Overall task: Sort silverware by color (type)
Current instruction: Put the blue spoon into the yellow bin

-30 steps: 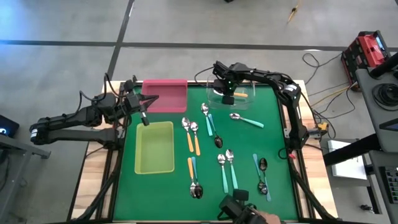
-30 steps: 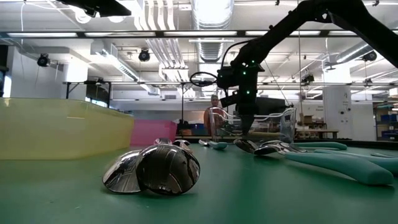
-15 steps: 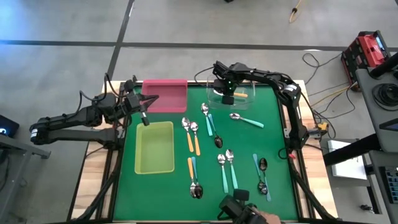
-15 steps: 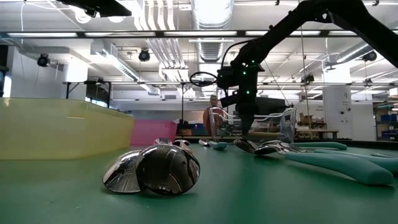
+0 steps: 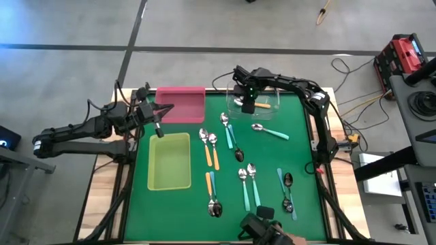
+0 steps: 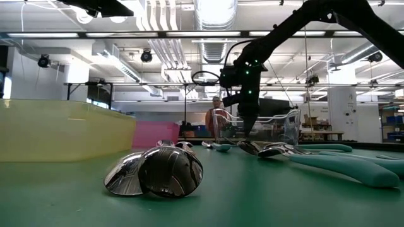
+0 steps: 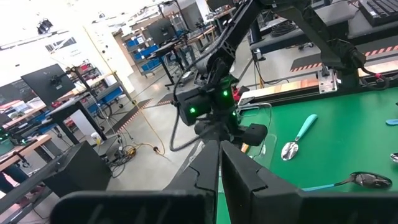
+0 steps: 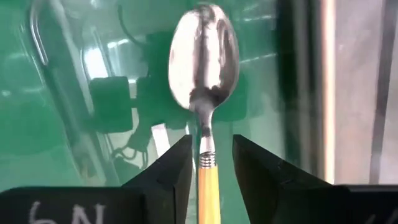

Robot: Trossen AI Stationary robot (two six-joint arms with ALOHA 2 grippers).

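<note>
Two shiny spoon bowls (image 6: pixel 158 173) lie closest in the low view, well short of the clear tray (image 5: pixel 271 109) that stands at the table's far edge. On the green mat (image 5: pixel 300 150) between them and that tray the loose spoons (image 5: pixel 249 185) lie scattered, mostly in pairs. Their long axes mostly run toward the clear tray, and their handles are orange, teal or light blue. One teal spoon (image 5: pixel 270 131) just in front of the clear tray lies crosswise instead.

Inside the clear tray rests the orange-handled spoon (image 8: pixel 204 68). Its bowl faces up and points away from the wrist camera, and its slim handle runs straight back between the fingers. The right gripper (image 8: pixel 210 143) hangs low over the clear tray. Its fingers are spread on either side of that handle, with a sliver of gap on both sides, so they are not clamped on it.

Off to the side of the clear tray, past the pink tray (image 5: pixel 182 103), the left gripper (image 5: pixel 158 127) waits with its fingers pressed together, empty.
</note>
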